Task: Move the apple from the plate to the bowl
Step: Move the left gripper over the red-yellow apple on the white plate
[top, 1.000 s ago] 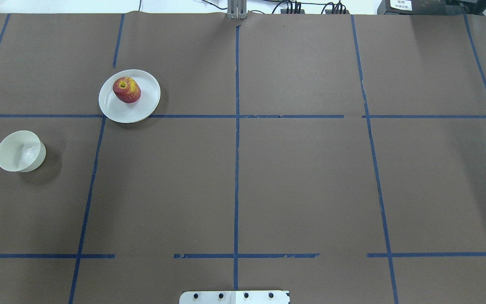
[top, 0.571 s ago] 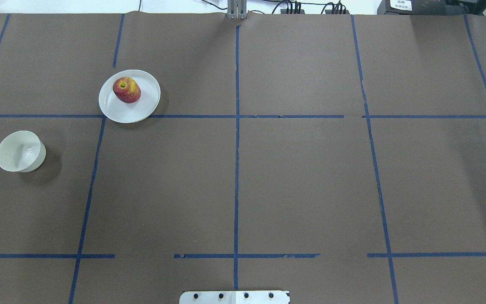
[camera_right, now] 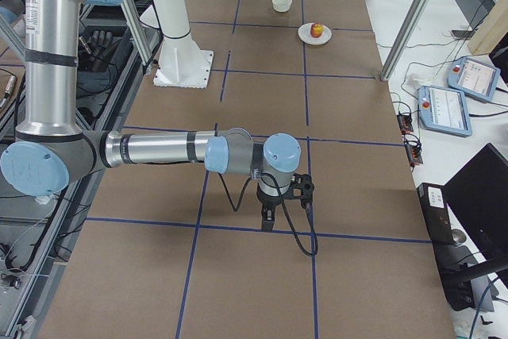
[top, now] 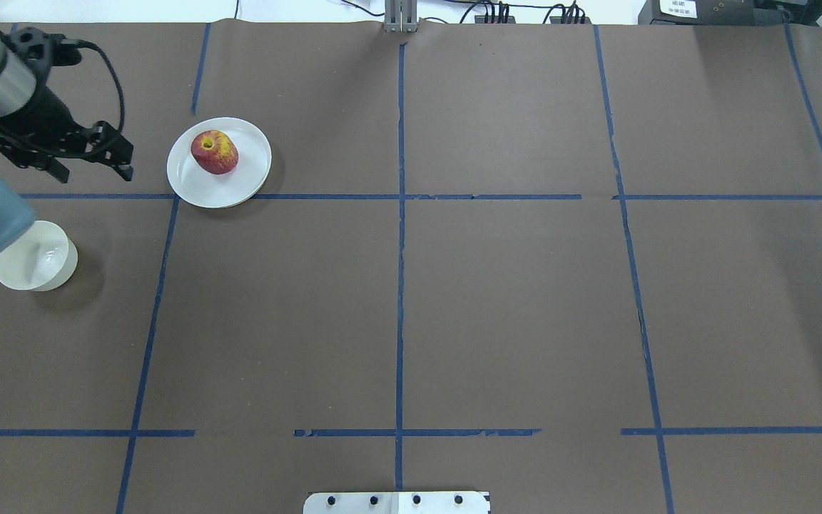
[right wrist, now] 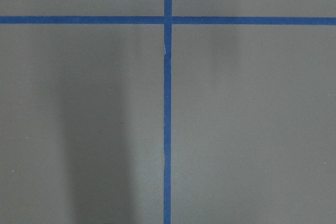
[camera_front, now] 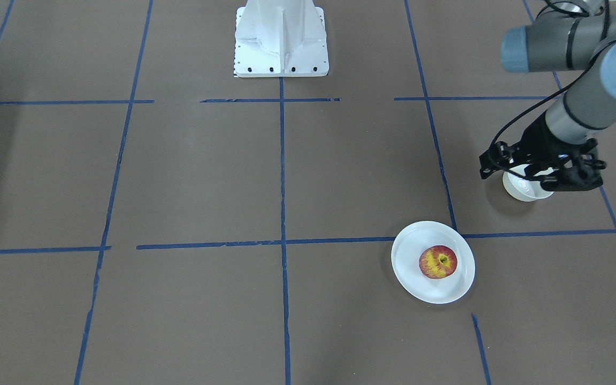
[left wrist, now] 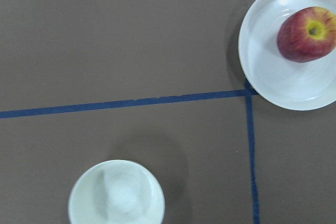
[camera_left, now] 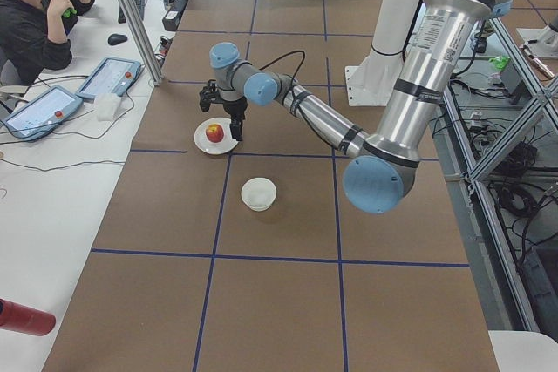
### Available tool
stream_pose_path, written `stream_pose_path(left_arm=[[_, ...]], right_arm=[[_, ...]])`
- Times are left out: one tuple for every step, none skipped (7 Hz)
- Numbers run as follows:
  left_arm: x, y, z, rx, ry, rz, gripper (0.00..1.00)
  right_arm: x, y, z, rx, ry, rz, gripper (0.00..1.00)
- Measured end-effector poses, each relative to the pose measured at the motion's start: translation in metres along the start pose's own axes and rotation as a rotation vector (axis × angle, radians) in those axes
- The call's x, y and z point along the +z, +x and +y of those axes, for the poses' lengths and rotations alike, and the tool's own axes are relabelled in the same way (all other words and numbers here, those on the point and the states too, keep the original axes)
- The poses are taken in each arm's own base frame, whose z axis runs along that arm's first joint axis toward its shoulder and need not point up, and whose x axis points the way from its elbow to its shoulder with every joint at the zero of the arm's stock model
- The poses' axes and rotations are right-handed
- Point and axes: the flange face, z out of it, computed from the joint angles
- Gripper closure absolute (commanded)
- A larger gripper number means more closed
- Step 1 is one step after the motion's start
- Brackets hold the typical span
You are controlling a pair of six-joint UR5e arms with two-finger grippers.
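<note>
The red and yellow apple (top: 215, 151) lies on the white plate (top: 190, 187) at the left back of the table. The small white bowl (top: 34, 257) stands empty, nearer the robot and further left. My left gripper (top: 93, 170) hangs above the table left of the plate and beyond the bowl, fingers spread, holding nothing. In the front view it (camera_front: 540, 176) overlaps the bowl (camera_front: 522, 191). The left wrist view shows the apple (left wrist: 307, 33), plate (left wrist: 273, 77) and bowl (left wrist: 116, 195) below. My right gripper (camera_right: 283, 206) shows only in the exterior right view; it is open and empty.
Brown paper with blue tape lines (top: 399, 214) covers the table. The robot's white base (camera_front: 281, 40) stands at the near edge. An operator (camera_left: 35, 6) sits at a side desk with tablets (camera_left: 109, 77). A red object (camera_left: 26, 318) lies beside the table.
My left arm has come into the overhead view from the left and now hangs beside the plate. The apple, plate and bowl have not moved.
</note>
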Motion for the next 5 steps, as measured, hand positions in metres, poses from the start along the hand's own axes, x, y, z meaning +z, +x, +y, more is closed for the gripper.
stream_pose_path(left_arm=[[0.018,0.032,-0.026,-0.035,-0.003,0.000,0.00],[0.033,0.052,-0.050,-0.056,0.007,0.012,0.00],[0.046,0.066,-0.073,-0.066,0.015,0.024,0.00],[0.059,0.076,-0.094,-0.074,0.020,0.031,0.00],[0.069,0.079,-0.106,-0.081,0.025,0.037,0.00]], right_arm=[[0.000,0.000,0.000,0.000,0.000,0.000,0.00],[0.000,0.000,0.000,0.000,0.000,0.000,0.00],[0.000,0.000,0.000,0.000,0.000,0.000,0.00],[0.000,0.000,0.000,0.001,0.000,0.000,0.00],[0.000,0.000,0.000,0.001,0.000,0.000,0.00]])
